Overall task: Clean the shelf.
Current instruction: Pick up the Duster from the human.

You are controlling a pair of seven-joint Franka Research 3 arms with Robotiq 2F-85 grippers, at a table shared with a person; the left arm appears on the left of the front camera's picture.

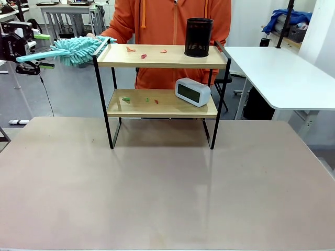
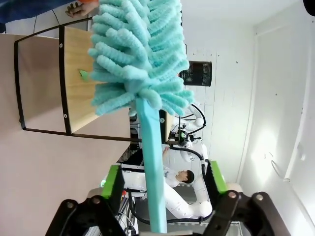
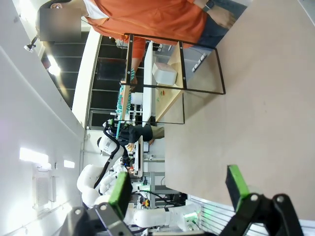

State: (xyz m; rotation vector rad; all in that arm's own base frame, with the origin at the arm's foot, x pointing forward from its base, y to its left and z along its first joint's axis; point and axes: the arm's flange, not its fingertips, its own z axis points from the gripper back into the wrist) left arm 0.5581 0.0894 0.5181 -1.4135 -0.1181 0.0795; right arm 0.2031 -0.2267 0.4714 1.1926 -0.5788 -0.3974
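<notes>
Grey floor, beige tabletop in front, white side table at right, desks far left, blue cloth heaped far right, white wall behind, bright ceiling light.

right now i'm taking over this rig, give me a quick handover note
The left gripper is closing on the teal duster's handle, with the head in the air at the left end of the shelf, level with its top board.
The right gripper is open and empty over the table.
Top board: red scraps, black mesh cup.
Lower board: green and red bits, grey clock.
Now: taking the duster.
Left: sweep both boards; nothing looks cleared yet.
</notes>
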